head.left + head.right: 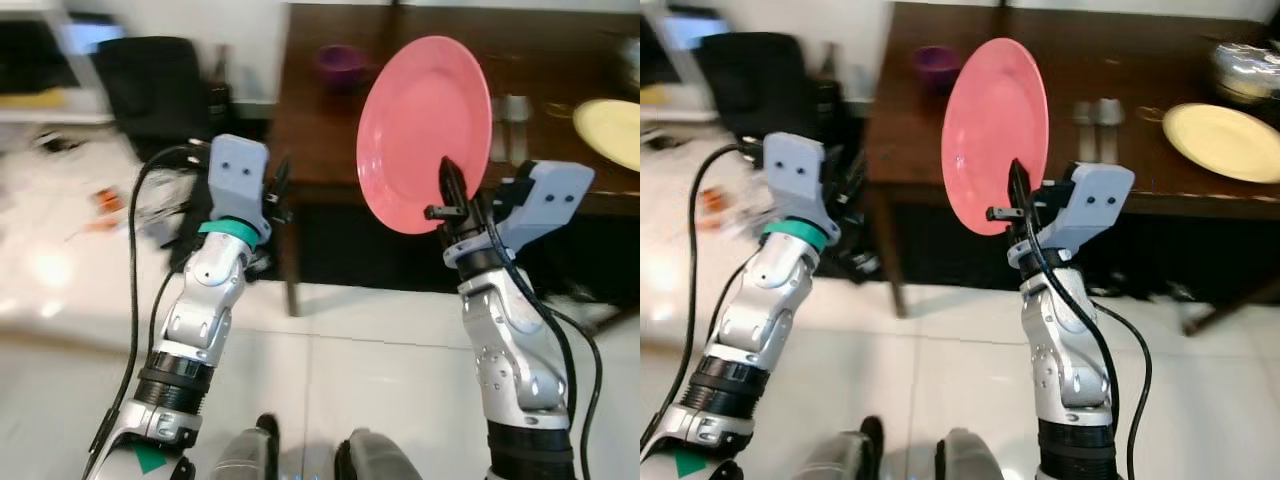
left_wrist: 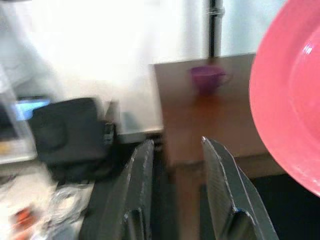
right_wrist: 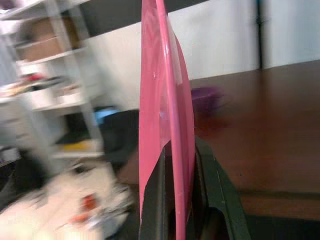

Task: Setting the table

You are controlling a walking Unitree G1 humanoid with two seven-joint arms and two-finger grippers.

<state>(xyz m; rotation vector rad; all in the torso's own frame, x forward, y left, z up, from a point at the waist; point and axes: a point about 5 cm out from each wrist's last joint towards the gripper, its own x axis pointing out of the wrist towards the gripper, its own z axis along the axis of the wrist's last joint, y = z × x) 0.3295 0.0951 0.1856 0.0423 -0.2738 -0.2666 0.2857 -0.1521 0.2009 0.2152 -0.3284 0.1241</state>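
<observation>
Between the two black fingers of the right gripper (image 1: 455, 200) stands a pink plate (image 1: 425, 125), pinched at its lower rim and held on edge, glossy, round and smooth. Just beyond it lies the dark wooden table (image 1: 310, 120), with a purple cup (image 1: 342, 62) farther back and a yellow plate (image 1: 612, 130) off to its right. The left gripper (image 2: 175, 185) hangs apart, fingers parted, holding nothing. Carrying is still under way; next the plate must tip flat and lower onto bare wood.
</observation>
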